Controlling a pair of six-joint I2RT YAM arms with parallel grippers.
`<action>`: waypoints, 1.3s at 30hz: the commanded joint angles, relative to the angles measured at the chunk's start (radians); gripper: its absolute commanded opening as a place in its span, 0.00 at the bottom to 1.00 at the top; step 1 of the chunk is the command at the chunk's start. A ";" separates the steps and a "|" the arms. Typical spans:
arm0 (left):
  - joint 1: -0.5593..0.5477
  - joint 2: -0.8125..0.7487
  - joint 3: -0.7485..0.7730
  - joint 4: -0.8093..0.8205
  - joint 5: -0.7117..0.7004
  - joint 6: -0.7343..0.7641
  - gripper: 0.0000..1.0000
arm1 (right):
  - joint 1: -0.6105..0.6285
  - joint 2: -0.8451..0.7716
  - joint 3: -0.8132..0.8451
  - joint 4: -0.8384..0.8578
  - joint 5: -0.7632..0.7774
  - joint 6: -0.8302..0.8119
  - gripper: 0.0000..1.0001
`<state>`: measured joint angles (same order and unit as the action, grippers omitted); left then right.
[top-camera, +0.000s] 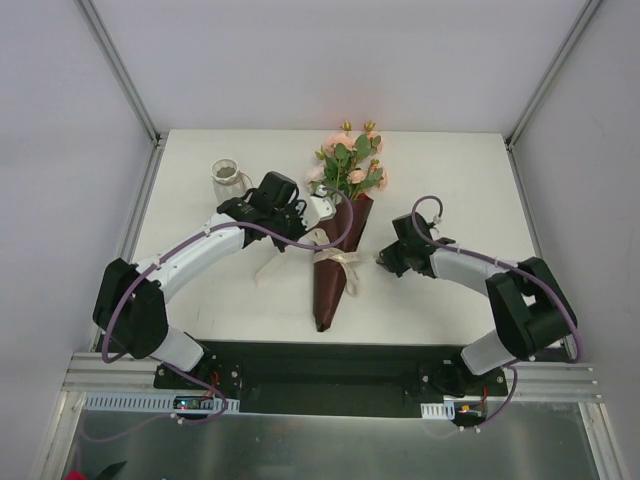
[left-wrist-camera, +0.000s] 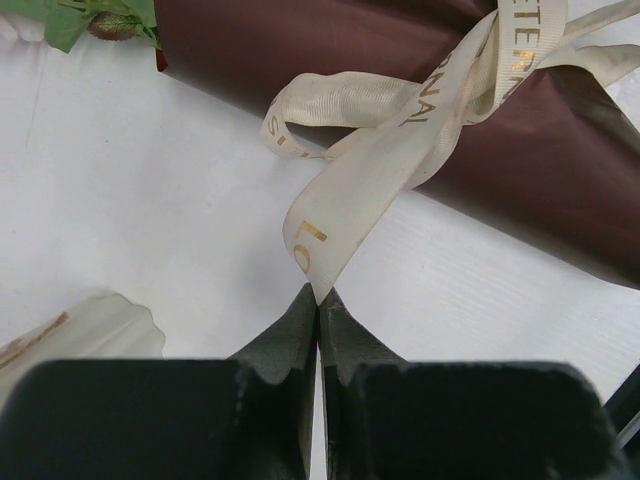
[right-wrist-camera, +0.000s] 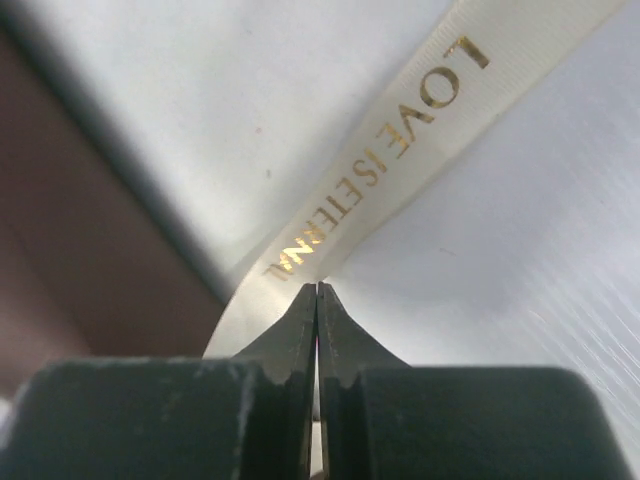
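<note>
on the left, near the glass jar (top-camera: 228, 178), the left gripper (left-wrist-camera: 318, 300) is pinching one tail of the cream ribbon (left-wrist-camera: 350, 190), with its jaws pressed tight partway along it. in the middle, the bouquet (top-camera: 335, 275) is lying flat on the white table (top-camera: 200, 290) in its brown paper, and on the right the right gripper (right-wrist-camera: 318, 292) is squeezing the other tail with its jaws shut. it looks like the arms are working on the bow, so the next move is calling for a slow, even pull to each side without dragging the bouquet.
</note>
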<state>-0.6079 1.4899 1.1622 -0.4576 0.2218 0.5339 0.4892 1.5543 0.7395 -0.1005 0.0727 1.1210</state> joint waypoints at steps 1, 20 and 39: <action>-0.004 -0.051 -0.012 -0.027 -0.022 0.012 0.00 | 0.026 -0.158 -0.028 0.045 0.052 -0.099 0.01; -0.007 -0.036 0.008 -0.047 -0.033 0.011 0.00 | 0.127 -0.158 -0.181 0.432 -0.113 0.184 0.66; -0.001 -0.055 -0.004 -0.087 -0.116 -0.012 0.00 | 0.072 -0.329 -0.154 0.244 0.004 0.010 0.03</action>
<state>-0.6155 1.4731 1.1622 -0.5007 0.1539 0.5388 0.6025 1.3262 0.5533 0.2653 0.0120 1.2484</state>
